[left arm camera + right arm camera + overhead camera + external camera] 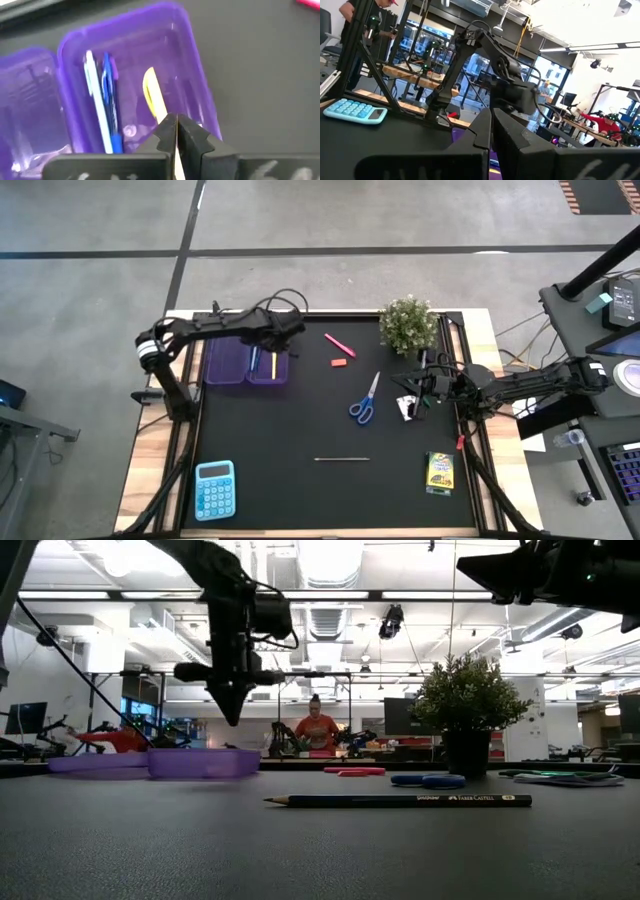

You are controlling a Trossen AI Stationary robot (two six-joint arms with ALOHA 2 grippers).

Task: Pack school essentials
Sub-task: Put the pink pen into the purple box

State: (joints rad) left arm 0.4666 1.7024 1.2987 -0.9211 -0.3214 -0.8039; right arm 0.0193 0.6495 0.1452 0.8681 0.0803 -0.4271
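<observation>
On the black tabletop, the purple case lies at ten o'clock. The left hand hangs just above the case's right compartment, fingers pressed together and holding nothing; directly under them a yellow pen lies in that compartment beside a blue pen. The right hand waits at three o'clock, fingers together. Blue-handled scissors lie near centre, a thin pencil toward six o'clock.
</observation>
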